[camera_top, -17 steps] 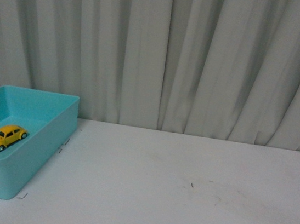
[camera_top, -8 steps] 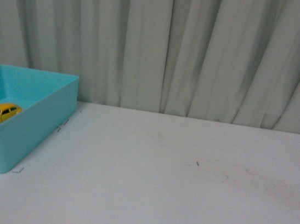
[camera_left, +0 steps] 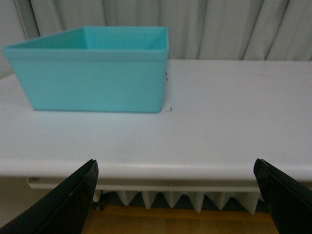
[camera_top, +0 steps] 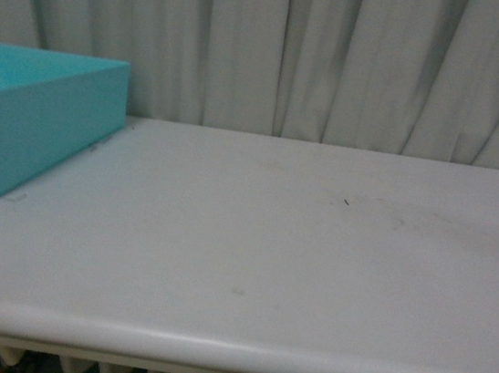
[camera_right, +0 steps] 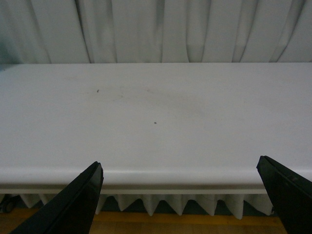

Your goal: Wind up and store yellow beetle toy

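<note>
The toy car shows in none of the views, so its look and its place cannot be told from here. The teal bin (camera_top: 28, 121) stands at the far left of the table (camera_top: 267, 262) in the front view, seen from low and from the side, so only its outer walls and rim show; its inside is hidden, and what it holds cannot be told.

In the left wrist view the same bin (camera_left: 97, 80) stands on the table (camera_left: 219, 126) ahead of the left tool (camera_left: 178, 195), a little toward one finger's side, well apart from the tips. The left tool's two dark fingers (camera_left: 63, 204) stand wide apart, released, with nothing between them; they hang short of the table's front edge.

In the right wrist view the right tool (camera_right: 183, 195) is likewise spread wide and grasps nothing, its fingers (camera_right: 73, 204) short of the table (camera_right: 156, 126) edge. Ahead of it lies bare white tabletop with a few small dark specks. A pale pleated curtain (camera_top: 340, 60) hangs behind the table.
</note>
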Robot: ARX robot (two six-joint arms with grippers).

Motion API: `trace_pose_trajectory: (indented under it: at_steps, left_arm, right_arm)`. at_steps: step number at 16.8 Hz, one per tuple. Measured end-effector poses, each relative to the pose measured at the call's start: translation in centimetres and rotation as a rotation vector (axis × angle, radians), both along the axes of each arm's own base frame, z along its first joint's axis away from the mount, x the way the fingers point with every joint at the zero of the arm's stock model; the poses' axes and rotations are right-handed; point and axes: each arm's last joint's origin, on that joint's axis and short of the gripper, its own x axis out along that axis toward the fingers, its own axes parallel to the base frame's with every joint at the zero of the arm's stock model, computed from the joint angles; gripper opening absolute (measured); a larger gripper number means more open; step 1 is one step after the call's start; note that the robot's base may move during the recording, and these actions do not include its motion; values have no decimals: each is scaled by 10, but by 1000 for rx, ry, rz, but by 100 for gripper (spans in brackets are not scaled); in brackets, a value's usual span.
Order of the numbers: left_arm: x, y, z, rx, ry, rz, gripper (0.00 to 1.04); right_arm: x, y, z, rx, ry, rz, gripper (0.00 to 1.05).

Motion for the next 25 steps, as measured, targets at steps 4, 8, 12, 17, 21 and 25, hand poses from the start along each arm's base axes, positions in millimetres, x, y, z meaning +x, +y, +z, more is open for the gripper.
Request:
trace_pose_trajectory:
  at_steps: [4,8,12,17,21,25]
  left_arm:
    - [0,0,0,0,-2,1,98]
    - [0,0,0,0,-1,0,98]
    - [0,0,0,0,-1,0,98]
    - [0,0,0,0,3,-1,98]
    - [0,0,0,-1,1,1,98]
    - [0,0,0,-1,0,1,98]
  right_arm:
    - [0,0,0,0,-1,1,98]
    - [0,0,0,0,-1,1,98]
    - [0,0,0,0,0,1,98]
    - [0,0,0,0,2,1,98]
    - [0,0,0,0,1,1,98]
    - [0,0,0,0,1,1,98]
